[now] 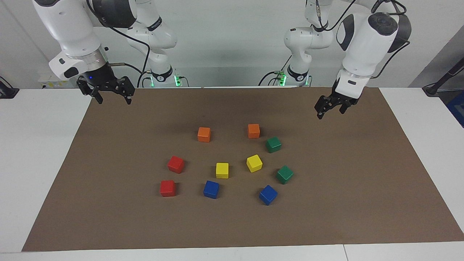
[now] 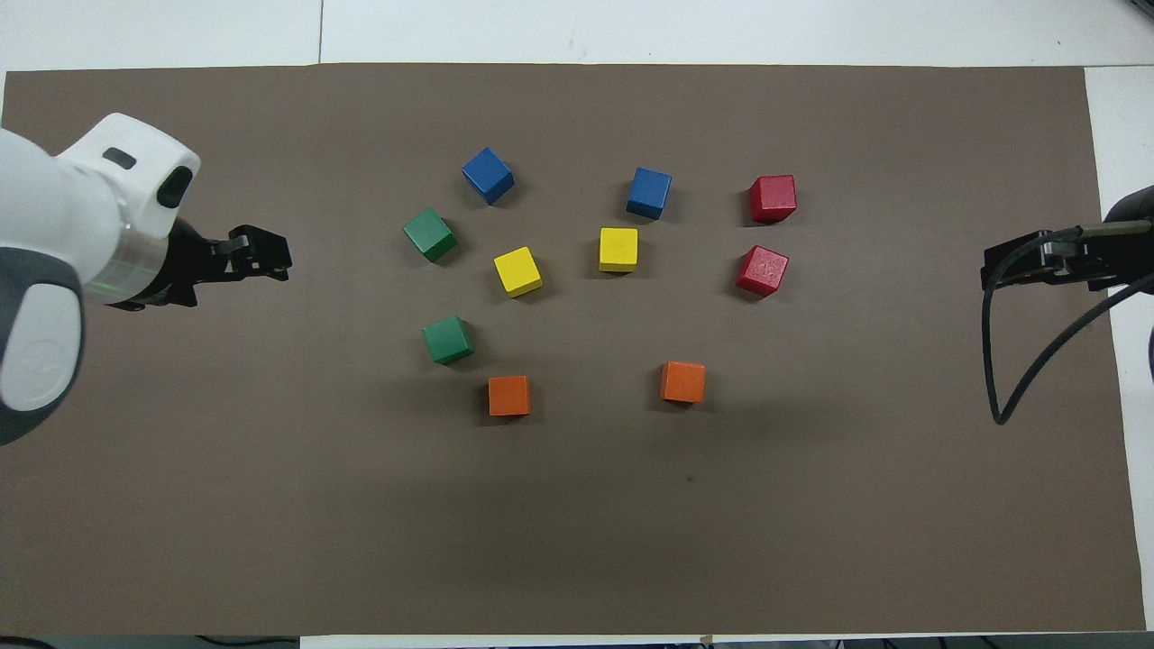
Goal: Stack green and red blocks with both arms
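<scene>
on brown mat (image 1: 108,174), matte cubes

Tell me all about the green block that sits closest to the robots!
The small dark-green matte cube nearer the robots is plain, maybe painted wood, with sharp edges. It sits flat on the brown paper mat, turned slightly askew. Nothing touches it. An orange cube is its closest neighbour, a bit nearer the robots, with a gap between them. It lies toward the left arm's end of the cluster, and no hand is over it.
</scene>
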Robot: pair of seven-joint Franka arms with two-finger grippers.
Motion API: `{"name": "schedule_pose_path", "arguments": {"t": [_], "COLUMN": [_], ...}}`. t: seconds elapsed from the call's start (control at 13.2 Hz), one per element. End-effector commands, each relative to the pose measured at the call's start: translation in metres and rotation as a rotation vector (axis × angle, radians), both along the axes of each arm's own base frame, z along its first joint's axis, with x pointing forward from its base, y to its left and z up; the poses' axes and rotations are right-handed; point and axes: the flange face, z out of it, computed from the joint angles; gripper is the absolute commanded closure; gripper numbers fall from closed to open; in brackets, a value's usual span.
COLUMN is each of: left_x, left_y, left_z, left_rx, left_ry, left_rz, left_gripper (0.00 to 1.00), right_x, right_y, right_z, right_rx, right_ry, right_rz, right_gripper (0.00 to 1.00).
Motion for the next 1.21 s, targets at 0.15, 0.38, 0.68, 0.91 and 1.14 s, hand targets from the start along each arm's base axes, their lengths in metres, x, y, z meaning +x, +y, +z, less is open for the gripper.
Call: {"name": "schedule_pose_path", "arguments": {"t": [0.15,0.38,0.68,0.91,1.14], "left_x": [0.076,0.111,0.118,0.117,0.106], "left_y": [-0.09,-0.125,-0.123,-0.112,-0.111], "left_z": [-0.08,-0.115,-0.136,-0.174,-0.19], "left_rx": [0.028,0.035,0.033,0.03,0.017], "left_ry": [0.05,0.054,0.027,-0.037,-0.054], "left_rz": [0.157,0.319,0.322,0.313,0.311], "left_gripper": [0.0,0.0,0.0,0.0,0.0], "right_x": [-0.004,0.003,0.037,0.051,0.062], "right_y": [0.034,0.068,0.095,0.107,0.123], "right_z": [-0.006,-0.056,-0.132,-0.178,-0.221], "right_rx": [0.002,0.012,0.019,0.018,0.033], "right_ry": [-0.015,-0.018,-0.009,0.003,-0.031], "right_rz": [-0.164,-0.35,-0.494,-0.546,-0.505], "right_gripper": [0.0,0.0,0.03,0.03,0.03]}}
